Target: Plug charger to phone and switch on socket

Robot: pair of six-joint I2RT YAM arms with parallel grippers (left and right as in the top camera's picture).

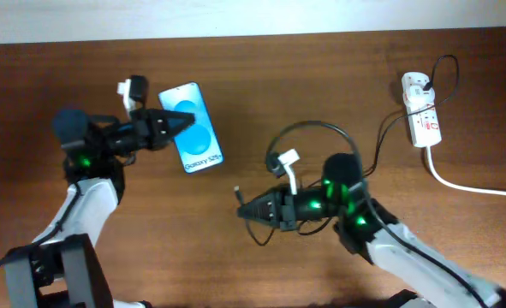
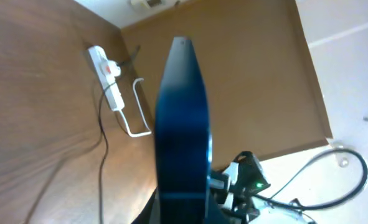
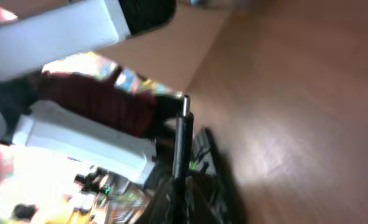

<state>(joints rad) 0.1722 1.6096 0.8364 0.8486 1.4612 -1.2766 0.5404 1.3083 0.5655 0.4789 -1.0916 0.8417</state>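
Overhead view first, and catching the left gripper (image 1: 182, 123) pressed together on the left edge of the phone (image 1: 199, 135), blue screen facing up, over on the left half of the table (image 1: 107, 60). Lifted clear of the wood.

Over to the right gripper (image 1: 244, 208) now: pinched tight on the loose end of the charger (image 1: 308, 125), with the small connector tip (image 1: 238, 192) poking out past the fingers, aimed mostly toward the back but well apart from the phone. Following the thin black cable back: looping behind the right arm, then running off to the white adapter (image 1: 417, 85), seated in the socket (image 1: 426, 127) at the far right. Trailing off the near end of the strip, a thick white cord (image 1: 462, 183). Too small to tell how the red switch sits.

Switching to the left wrist: seeing the phone (image 2: 182, 137) edge-on, rising straight up from the closed jaws, socket (image 2: 106, 67) far across the table. On the right wrist, blurry, but showing the connector tip (image 3: 185, 104) upright above the fingers, metal end bare.
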